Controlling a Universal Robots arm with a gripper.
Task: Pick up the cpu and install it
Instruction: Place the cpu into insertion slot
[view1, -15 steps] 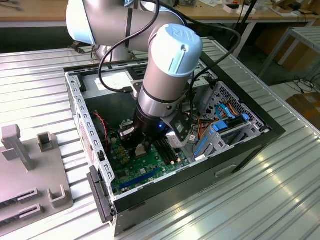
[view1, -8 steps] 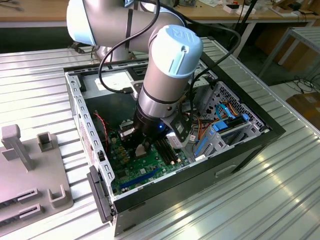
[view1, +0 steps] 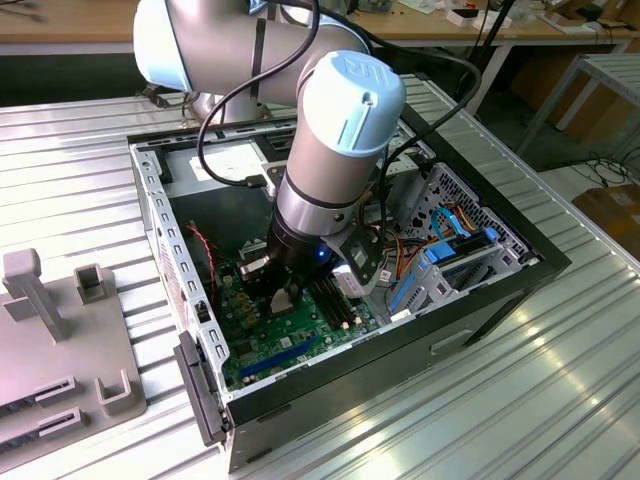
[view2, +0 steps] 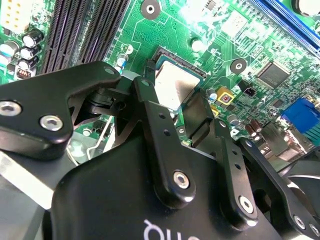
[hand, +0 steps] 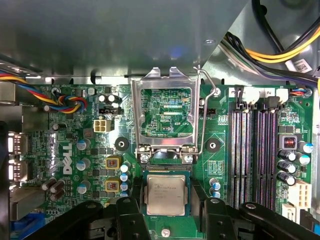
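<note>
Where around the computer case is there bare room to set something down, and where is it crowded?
Free: ribbed table at the exterior view's right of the case; strip between case and grey fixture. Crowded: inside, around arm and cables.

Small square cpu (hand: 165, 195), silvery-grey top, thin pale rim; lying flat within the black-framed socket (hand: 166, 170)

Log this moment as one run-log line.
stage: install | gripper: low over socket | cpu: inside socket frame | retention plate: raised
</note>
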